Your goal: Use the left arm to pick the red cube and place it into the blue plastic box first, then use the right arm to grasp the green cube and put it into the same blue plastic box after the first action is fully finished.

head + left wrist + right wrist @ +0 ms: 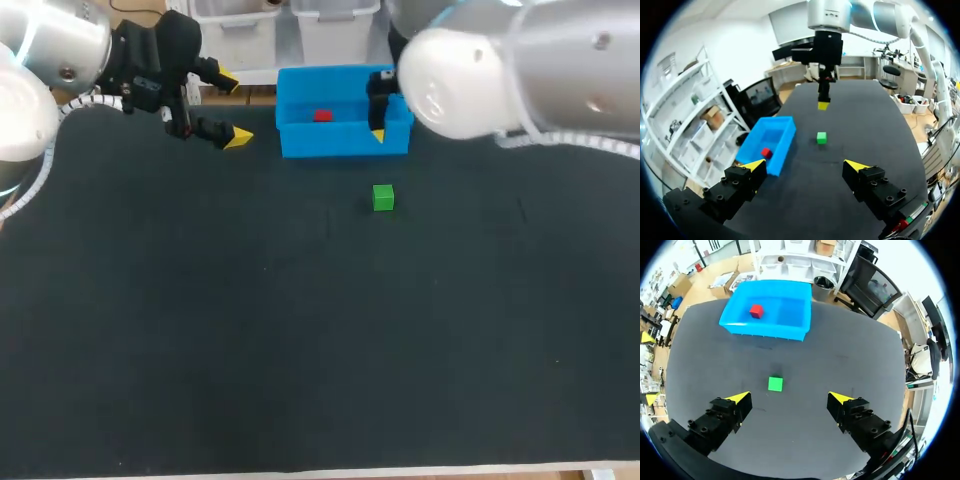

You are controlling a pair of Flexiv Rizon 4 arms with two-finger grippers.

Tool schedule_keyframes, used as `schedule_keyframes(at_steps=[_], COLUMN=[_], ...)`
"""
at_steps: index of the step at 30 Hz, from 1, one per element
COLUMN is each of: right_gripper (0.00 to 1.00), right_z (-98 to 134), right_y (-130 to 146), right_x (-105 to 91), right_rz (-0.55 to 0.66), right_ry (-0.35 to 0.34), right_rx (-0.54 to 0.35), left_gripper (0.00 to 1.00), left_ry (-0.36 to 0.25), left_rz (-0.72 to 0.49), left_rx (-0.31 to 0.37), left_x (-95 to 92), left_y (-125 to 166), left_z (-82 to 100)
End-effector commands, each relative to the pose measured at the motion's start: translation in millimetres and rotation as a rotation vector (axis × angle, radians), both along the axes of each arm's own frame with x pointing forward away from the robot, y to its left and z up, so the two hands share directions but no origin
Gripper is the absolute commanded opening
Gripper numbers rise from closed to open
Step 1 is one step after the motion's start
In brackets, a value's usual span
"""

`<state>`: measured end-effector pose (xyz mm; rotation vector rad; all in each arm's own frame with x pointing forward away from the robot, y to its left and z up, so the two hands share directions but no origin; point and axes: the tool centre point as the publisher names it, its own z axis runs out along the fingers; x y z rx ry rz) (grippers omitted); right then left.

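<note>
Two cubes on record: red cube [322,116] is lying inside the blue box [345,142]; green cube [383,197] is sitting on the table [300,330] near it. Left jaws and right jaws are standing wide open.

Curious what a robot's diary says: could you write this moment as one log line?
red cube: in blue box | green cube: on table | left pincer: open, empty | right pincer: open, green cube ahead
</note>
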<state>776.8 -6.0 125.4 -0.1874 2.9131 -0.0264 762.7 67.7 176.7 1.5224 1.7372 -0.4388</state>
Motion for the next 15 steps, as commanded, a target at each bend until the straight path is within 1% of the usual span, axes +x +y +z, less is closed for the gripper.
schedule_keyframes(at_steps=[1,9,12,15], right_gripper=[1.00,1.00,1.00,1.00], right_z=[-1,-3,-5,-5], right_y=[13,23,24,24], right_x=[9.9,10.6,10.1,9.8], right_rz=[-0.013,-0.024,-0.045,-0.050], right_ry=[0.101,0.113,0.111,0.107], right_rx=[-0.053,-0.051,-0.020,-0.017], left_gripper=[1.00,1.00,1.00,1.00], left_ry=[-0.002,-0.002,-0.002,-0.002], left_rz=[-0.004,-0.004,-0.004,-0.004], left_rx=[-0.003,-0.003,-0.003,-0.003], left_x=[0.6,0.6,0.6,0.6], left_y=[1,1,1,1], left_z=[-0.5,-0.5,-0.5,-0.5])
